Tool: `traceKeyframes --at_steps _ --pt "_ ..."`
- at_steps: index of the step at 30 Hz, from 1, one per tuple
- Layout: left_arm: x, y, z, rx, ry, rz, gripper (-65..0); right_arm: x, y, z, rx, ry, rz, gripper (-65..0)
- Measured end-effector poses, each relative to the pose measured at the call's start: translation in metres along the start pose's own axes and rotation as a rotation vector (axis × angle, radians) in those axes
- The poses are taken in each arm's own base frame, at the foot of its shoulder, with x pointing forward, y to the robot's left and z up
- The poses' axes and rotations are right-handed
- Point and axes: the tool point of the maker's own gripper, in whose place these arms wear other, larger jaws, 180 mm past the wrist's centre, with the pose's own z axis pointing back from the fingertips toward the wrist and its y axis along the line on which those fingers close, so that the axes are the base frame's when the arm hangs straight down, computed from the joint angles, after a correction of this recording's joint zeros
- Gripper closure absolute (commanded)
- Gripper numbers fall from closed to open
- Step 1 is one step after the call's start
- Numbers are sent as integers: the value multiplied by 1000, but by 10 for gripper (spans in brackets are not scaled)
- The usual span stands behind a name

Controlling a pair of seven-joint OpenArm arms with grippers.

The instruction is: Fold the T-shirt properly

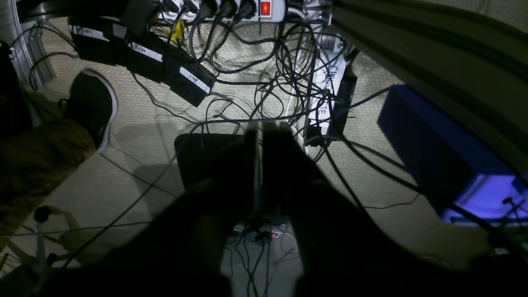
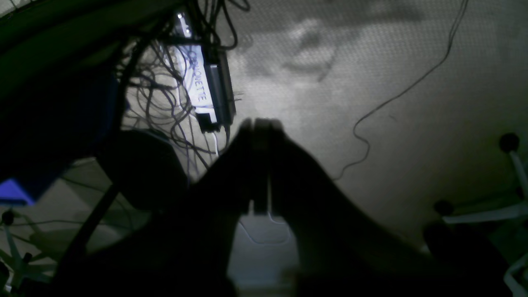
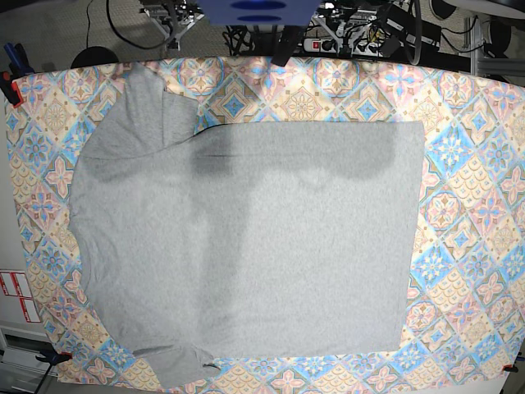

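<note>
The heather-grey T-shirt point(image 3: 246, 238) lies spread flat and sideways on the tile-patterned tablecloth point(image 3: 472, 205), its hem toward the right and one sleeve point(image 3: 143, 107) at the upper left, the other point(image 3: 176, 365) at the lower left. No lettering shows on the upward side. Both grippers appear at the top edge of the base view. In the left wrist view my left gripper point(image 1: 260, 128) is shut and empty, hanging over the floor. My right gripper point(image 2: 260, 123) in the right wrist view is likewise shut with nothing in it, also over the floor. Neither wrist view shows the shirt.
Under the grippers the floor carries tangled cables point(image 1: 284, 74), a power strip point(image 1: 231, 8), black power bricks point(image 1: 165, 62), a blue box point(image 1: 437, 152) and a person's shoe point(image 1: 93, 105). A labelled white strip point(image 2: 198, 78) lies among cables. Red clamps point(image 3: 8, 86) pin the tablecloth's corners.
</note>
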Motion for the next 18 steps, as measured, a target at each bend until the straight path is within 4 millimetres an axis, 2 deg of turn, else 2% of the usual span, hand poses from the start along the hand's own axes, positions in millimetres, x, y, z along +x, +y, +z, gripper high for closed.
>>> traceKeyframes --at_steps 5,8,13,18 --pt "-17 23 4 32 -4 -12 0 -26 -5 3 -6 31 2 0" --pt "-27 45 10 63 -14 -22 0 -45 -25 7 -37 53 12 0" --pt "-34 67 21 94 -63 -46 0 -59 -50 19 -71 1 35 0" --pt "-51 81 44 106 -102 -83 0 -68 -71 39 -98 -54 68 0"
